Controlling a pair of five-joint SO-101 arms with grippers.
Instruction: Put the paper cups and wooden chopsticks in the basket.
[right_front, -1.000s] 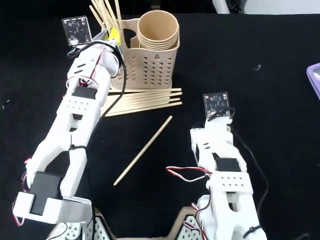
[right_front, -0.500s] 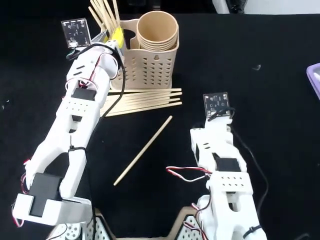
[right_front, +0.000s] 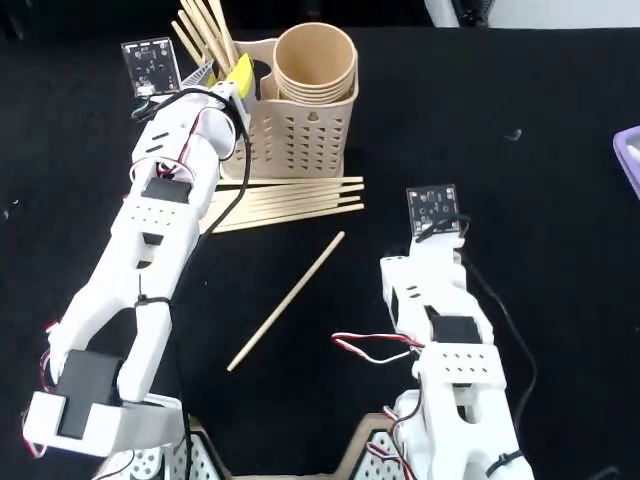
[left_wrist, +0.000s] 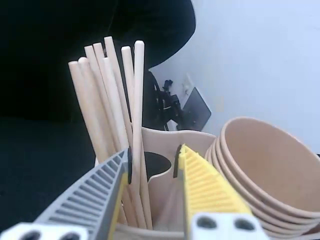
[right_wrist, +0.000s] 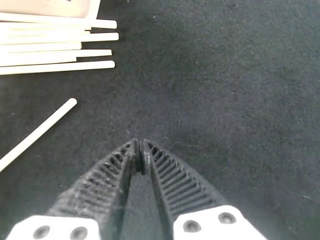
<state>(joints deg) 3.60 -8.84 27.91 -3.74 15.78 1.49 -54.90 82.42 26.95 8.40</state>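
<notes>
The left gripper (left_wrist: 153, 156) was spread, with an upright chopstick (left_wrist: 137, 100) between its jaws in the basket (left_wrist: 162, 200). If withdrawn crookedly, the stick could be dragged out. The right gripper (right_wrist: 139, 150) was pressed together, empty.

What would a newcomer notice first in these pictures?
The beige perforated basket at the table's far side stands out, holding stacked brown paper cups and upright wooden chopsticks, with the left arm's grey-and-yellow gripper open at them. More loose chopsticks lie on the black cloth in front of it.
</notes>
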